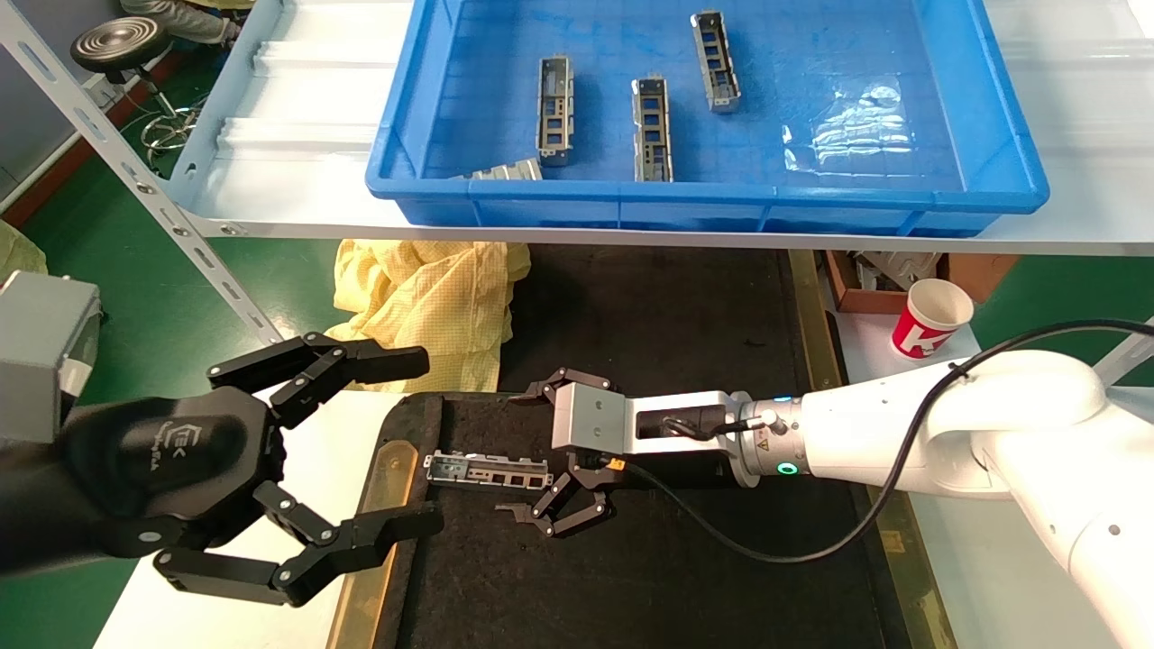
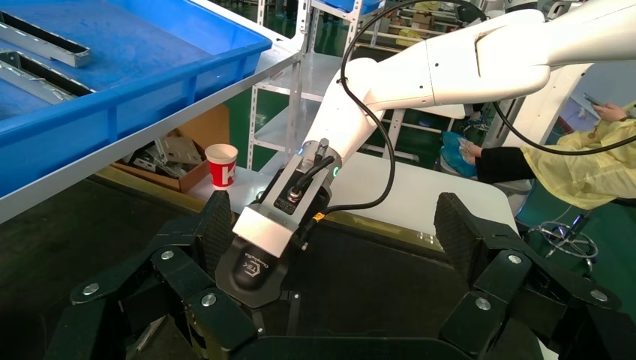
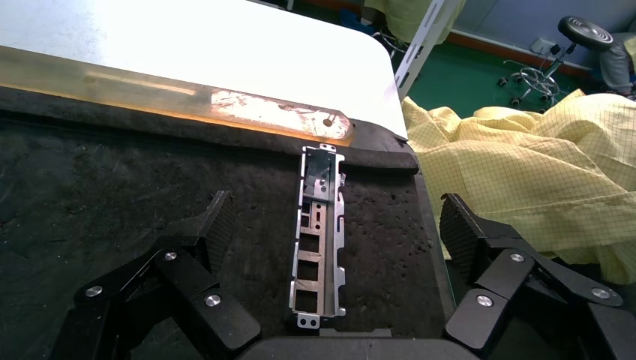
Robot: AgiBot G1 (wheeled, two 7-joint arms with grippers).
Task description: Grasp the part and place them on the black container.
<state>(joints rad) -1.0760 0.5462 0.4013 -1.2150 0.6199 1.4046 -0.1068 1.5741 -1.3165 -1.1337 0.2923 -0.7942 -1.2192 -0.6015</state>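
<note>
One part (image 1: 487, 470), a slim grey metal channel with rectangular cut-outs, lies flat on the black container (image 1: 676, 559) near its left edge. My right gripper (image 1: 516, 452) is open and hovers over the part's end, its fingers wide on either side and not touching it. In the right wrist view the part (image 3: 319, 232) lies between the open fingers (image 3: 217, 225) on the black felt (image 3: 112, 187). My left gripper (image 1: 424, 440) is open and empty, just left of the tray. The left wrist view shows it (image 2: 334, 221) facing the right wrist (image 2: 277, 225).
A blue bin (image 1: 721, 203) on the shelf behind holds several more parts (image 1: 652, 128). A yellow cloth (image 1: 424, 288) lies left of the tray's far end. A red and white paper cup (image 1: 929, 317) stands at the right. A brass strip (image 1: 388, 469) edges the tray.
</note>
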